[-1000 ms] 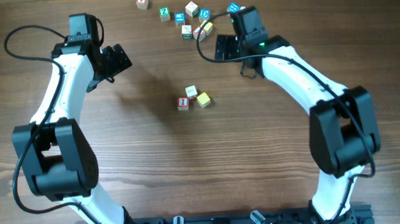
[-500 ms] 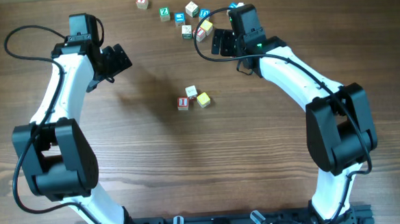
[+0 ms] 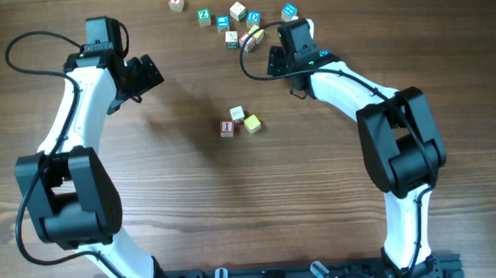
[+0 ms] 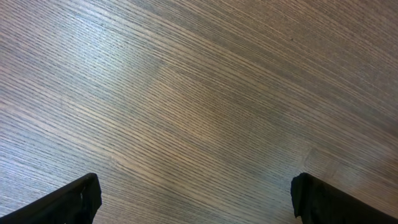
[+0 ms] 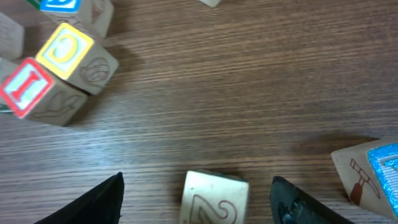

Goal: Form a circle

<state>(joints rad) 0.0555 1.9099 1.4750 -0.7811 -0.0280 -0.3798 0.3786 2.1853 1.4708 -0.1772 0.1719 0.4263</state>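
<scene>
Pale wooden cube (image 5: 214, 200) sitting between the right gripper (image 5: 198, 182) jaws, and nothing is being gripped yet

The jaws are standing apart with a gap showing on each side of the pale cube, so they're touching nothing. The left gripper (image 4: 196, 193) is hanging spread wide over bare table (image 4: 199, 93), holding nothing either. The circle (image 3: 239, 122) is lying well apart from the right gripper, out between the two arms. I'm only counting three cubes in it, so it's looking unfinished to me. My worry is that the pale cube is sitting slightly turned between the fingers, so a pinch could end up twisting it or squirting it out. The yellow C cube (image 5: 65, 53) and red I cube (image 5: 28, 87) are crowding ahead of one finger, with a blue-faced cube (image 5: 373, 168) just beside the other — any sloppy sideways move is risking a knock.
</scene>
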